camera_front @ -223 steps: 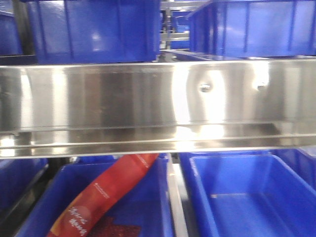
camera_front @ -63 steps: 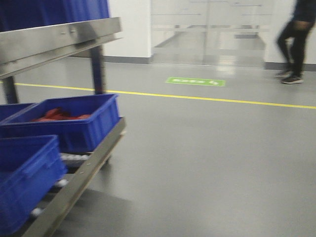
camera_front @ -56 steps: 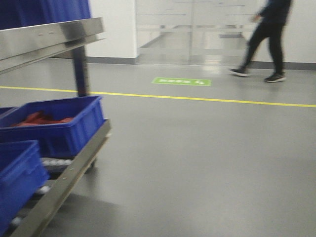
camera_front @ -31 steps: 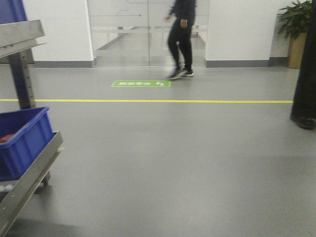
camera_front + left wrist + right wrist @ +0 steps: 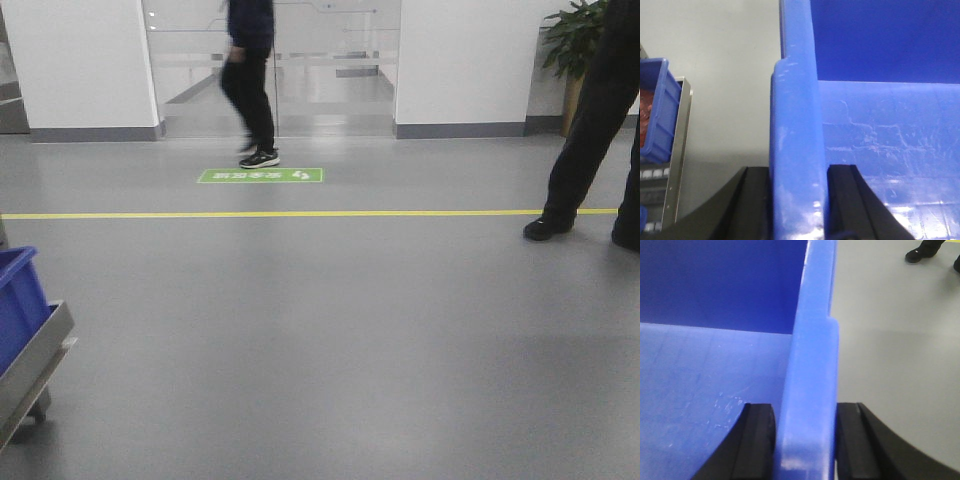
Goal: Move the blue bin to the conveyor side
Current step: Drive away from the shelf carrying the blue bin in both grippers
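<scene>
The blue bin [image 5: 890, 125] fills both wrist views, and its glossy, scuffed inside floor [image 5: 710, 375] shows. My left gripper [image 5: 799, 175] is shut on the bin's left rim, one black finger outside the wall and one inside. My right gripper [image 5: 805, 412] is shut on the opposite rim in the same way. Grey floor lies beyond the bin on both sides. The front view shows neither the held bin nor my grippers. The conveyor is out of view.
A steel rack [image 5: 35, 350] with another blue bin [image 5: 15, 295] sits at the front view's left edge; the left wrist view shows that rack [image 5: 677, 150] too. One person [image 5: 250, 80] walks by the glass doors. A second person's legs [image 5: 585, 140] stand at the right. A yellow floor line [image 5: 300, 214] crosses ahead.
The front view has swung right: the rack and its bins slid off to the left edge. The walking person shifted left in frame, and a second person's legs came further in at the right.
</scene>
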